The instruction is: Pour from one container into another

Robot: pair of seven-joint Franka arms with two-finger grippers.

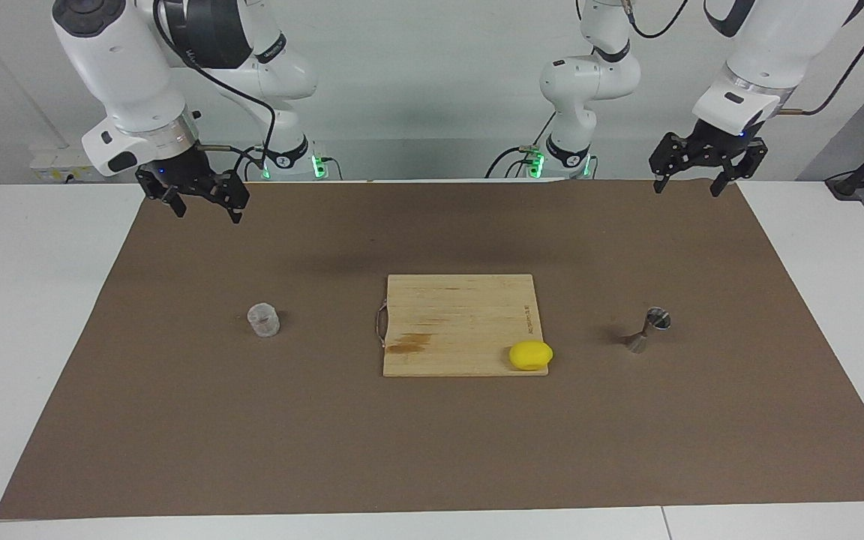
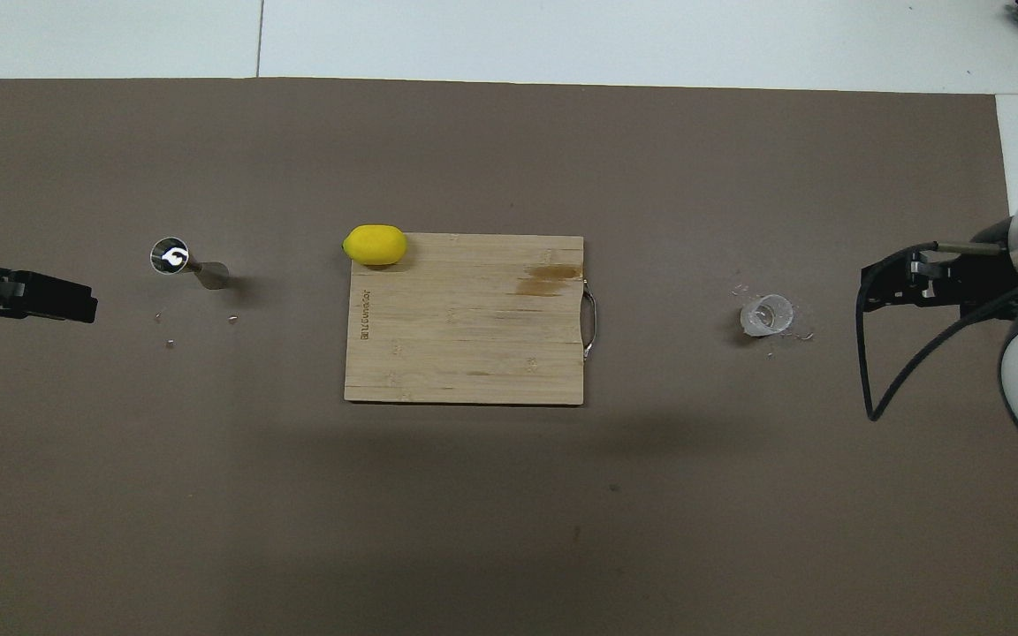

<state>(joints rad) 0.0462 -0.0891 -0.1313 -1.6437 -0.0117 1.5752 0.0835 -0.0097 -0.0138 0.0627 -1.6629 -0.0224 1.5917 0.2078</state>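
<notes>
The clear, ribbed cup (image 1: 264,320) stands upright beside the board (image 1: 462,322), toward the right arm's end; the steel hourglass jigger (image 1: 649,330) stands upright toward the left arm's end. Both the left tool (image 1: 696,180) and right tool (image 1: 204,202) hang wide and empty, waiting above the bench's (image 1: 42,300) left and right ends.

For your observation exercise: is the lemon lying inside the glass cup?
No, the lemon rests on a corner of the cutting board, apart from the glass cup.
</notes>
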